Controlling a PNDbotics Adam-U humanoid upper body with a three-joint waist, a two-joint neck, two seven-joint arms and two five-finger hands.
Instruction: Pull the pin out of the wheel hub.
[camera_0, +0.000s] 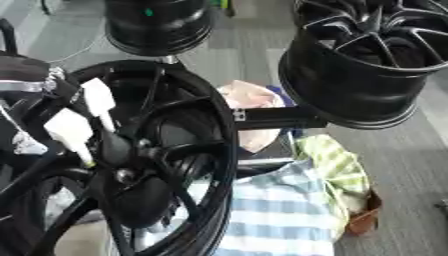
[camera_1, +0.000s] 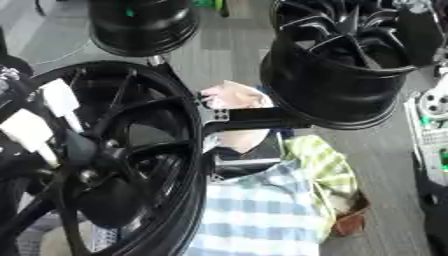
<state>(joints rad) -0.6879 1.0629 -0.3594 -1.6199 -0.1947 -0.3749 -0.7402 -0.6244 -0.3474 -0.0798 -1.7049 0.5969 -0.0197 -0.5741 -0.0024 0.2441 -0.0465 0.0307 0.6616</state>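
Left robot hand (camera_0: 83, 120) reaching onto wheel hub (camera_0: 131, 165), grip unclear; could slip off pin, unseen.

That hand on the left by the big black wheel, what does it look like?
The left hand shows flat white finger pads with narrow tips on a black frame, joined to a black arm with a silvery band near the wrist. The right hand is at the right edge of the right eye view.

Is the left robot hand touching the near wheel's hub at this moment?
Touching. In the left eye view, the left robot hand reaches in from the left, its white-tipped fingers lying against the near wheel at its hub, no gap visible.
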